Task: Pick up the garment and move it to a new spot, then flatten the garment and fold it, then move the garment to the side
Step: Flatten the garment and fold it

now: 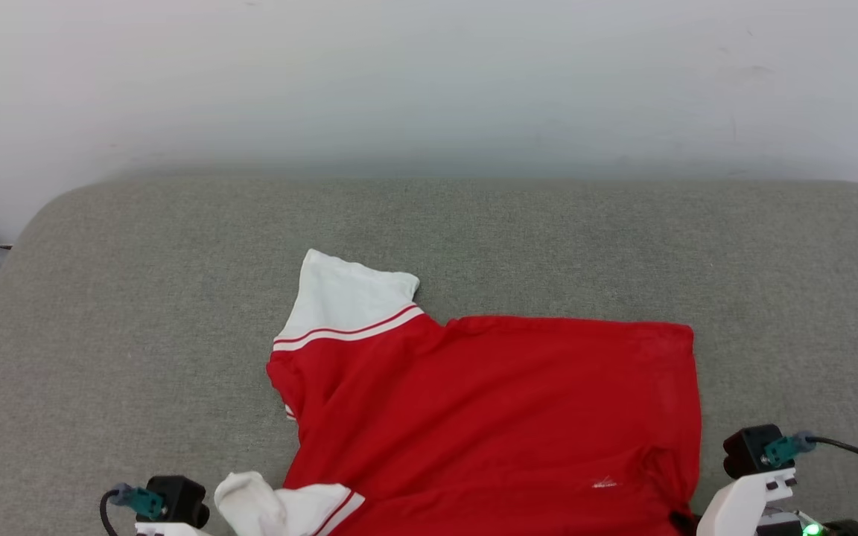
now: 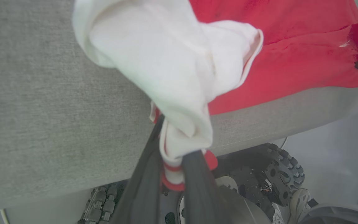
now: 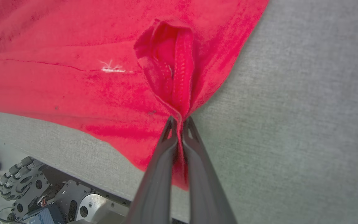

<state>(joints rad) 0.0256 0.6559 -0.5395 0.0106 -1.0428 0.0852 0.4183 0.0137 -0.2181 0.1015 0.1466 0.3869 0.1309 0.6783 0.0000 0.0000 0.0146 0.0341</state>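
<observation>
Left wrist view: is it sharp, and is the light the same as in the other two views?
Left wrist view: the white sleeve of the garment, close to the lens, is soft and nearly washed out. Right wrist view: the seam at the right gripper is sharp, the red very saturated. Head view: even light, no glare or hard shadows.

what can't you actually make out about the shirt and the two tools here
The garment's near edge, head view: cut off by the bottom of the picture.
Its underside: hidden by the cloth itself on the grey cushion.
The left tool's fingertips, left wrist view: wrapped in the white sleeve.
How much cloth the right tool pinches, right wrist view: folds cover it.
</observation>
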